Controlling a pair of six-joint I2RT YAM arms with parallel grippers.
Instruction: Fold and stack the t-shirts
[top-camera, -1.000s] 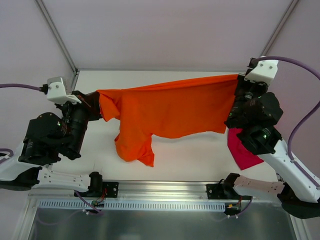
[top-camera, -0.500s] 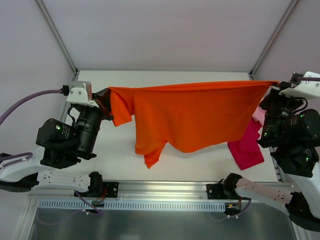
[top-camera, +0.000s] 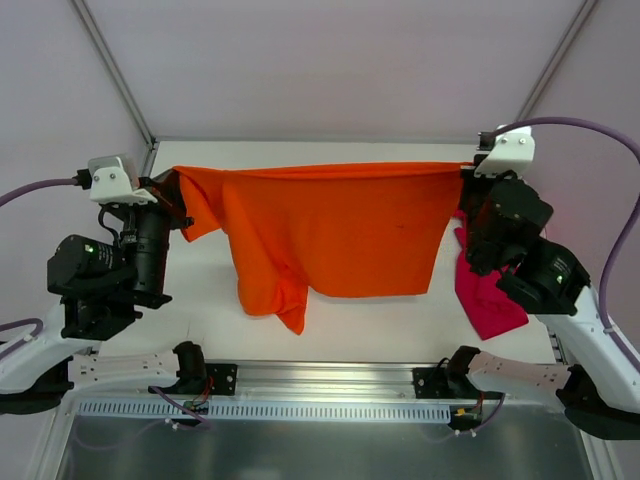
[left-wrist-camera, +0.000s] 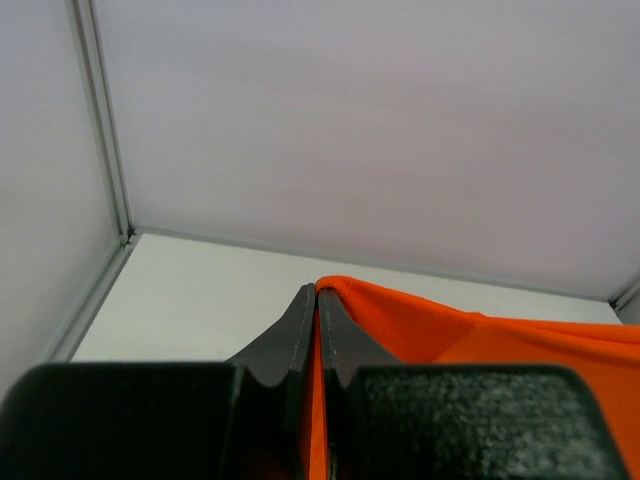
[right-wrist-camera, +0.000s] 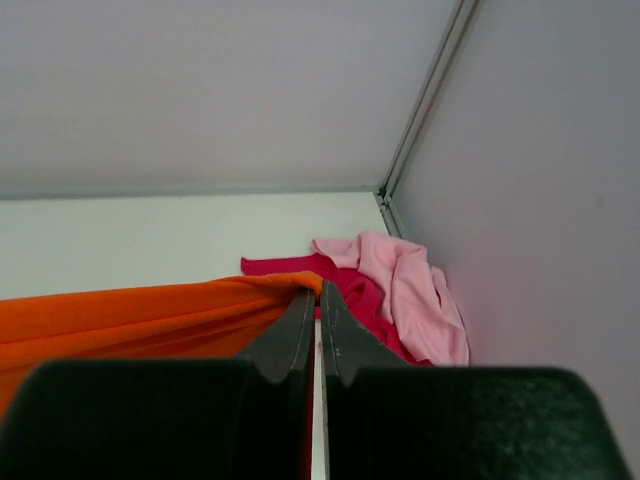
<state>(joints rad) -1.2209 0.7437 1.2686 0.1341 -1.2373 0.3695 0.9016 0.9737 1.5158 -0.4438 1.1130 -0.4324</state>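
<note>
Shifted leftward, the orange shirt (top-camera: 330, 230) hangs smooth over the matte white tabletop (top-camera: 200, 290), its corners clamped in the left fingers (left-wrist-camera: 300, 330) and right fingers (right-wrist-camera: 295, 335). A crumpled pink shirt (right-wrist-camera: 405, 285) and red shirt (right-wrist-camera: 350, 295) lie just beyond the right fingers.

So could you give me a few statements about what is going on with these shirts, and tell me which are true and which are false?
1. The left gripper and the right gripper are each shut on an edge of the orange t-shirt. True.
2. The orange t-shirt lies folded flat on the table. False: it hangs spread out between the two grippers.
3. The pink t-shirt lies crumpled, touching the magenta-red t-shirt, at the right side of the table. True.
4. The left gripper holds the magenta-red t-shirt. False: that shirt lies on the table by the right arm, and no gripper holds it.
</note>
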